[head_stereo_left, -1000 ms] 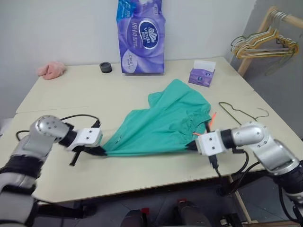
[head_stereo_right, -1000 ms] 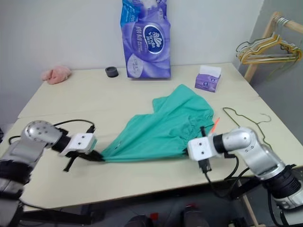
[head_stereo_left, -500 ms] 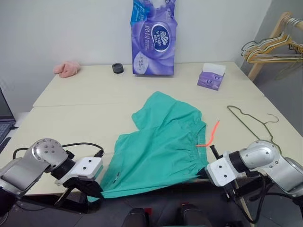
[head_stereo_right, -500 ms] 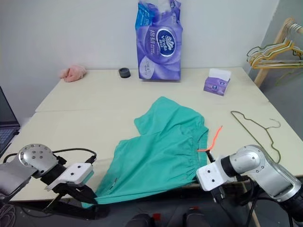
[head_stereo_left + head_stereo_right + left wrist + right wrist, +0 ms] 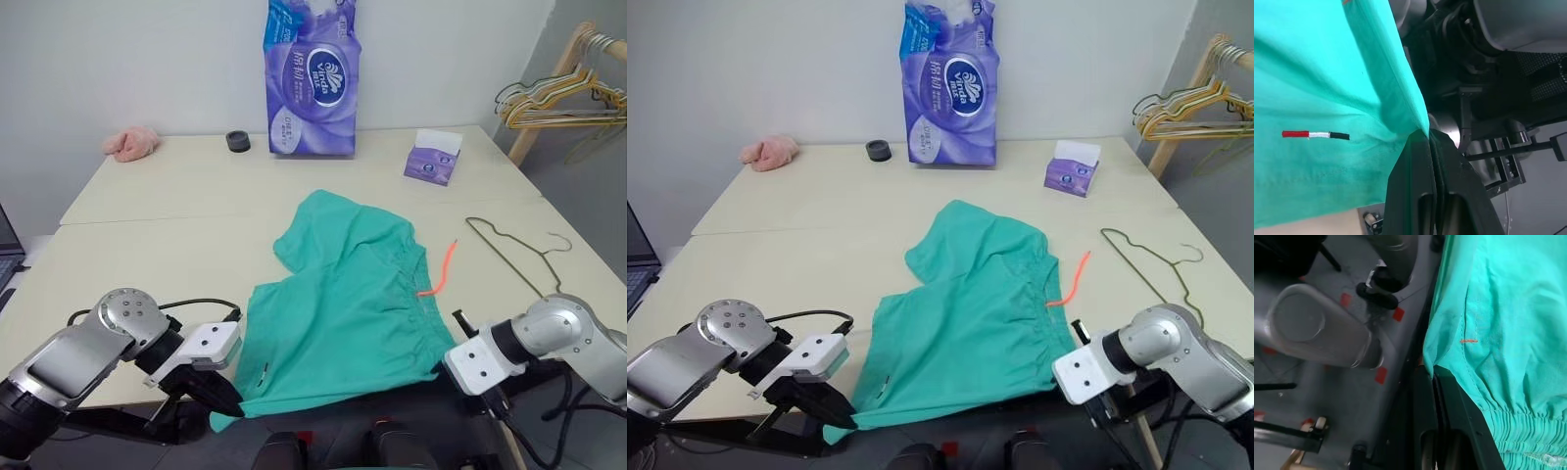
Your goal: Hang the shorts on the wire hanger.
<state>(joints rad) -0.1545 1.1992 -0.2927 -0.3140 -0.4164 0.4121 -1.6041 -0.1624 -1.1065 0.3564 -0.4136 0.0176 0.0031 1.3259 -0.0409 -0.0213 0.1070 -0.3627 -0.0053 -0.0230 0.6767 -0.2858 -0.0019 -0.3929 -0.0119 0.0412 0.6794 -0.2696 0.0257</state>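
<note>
The teal-green shorts lie spread on the table, and their near edge hangs over the table's front. My left gripper is shut on the shorts' near left hem corner, past the table edge. In the left wrist view the black fingers pinch the shorts close to a small striped label. My right gripper is shut on the near right corner by the gathered waistband. The orange-red drawstring trails to the right. The wire hanger lies flat on the table to the right of the shorts.
A tall purple tissue pack, a black round object and a small purple tissue box stand at the back. A pink cloth lies far left. A wooden rack with a bunch of hangers stands beyond the table's right side.
Both grippers have pulled the shorts toward the table's near edge. The fabric has opened flatter, and its near edge now hangs over the front. The camera view has shifted too.
</note>
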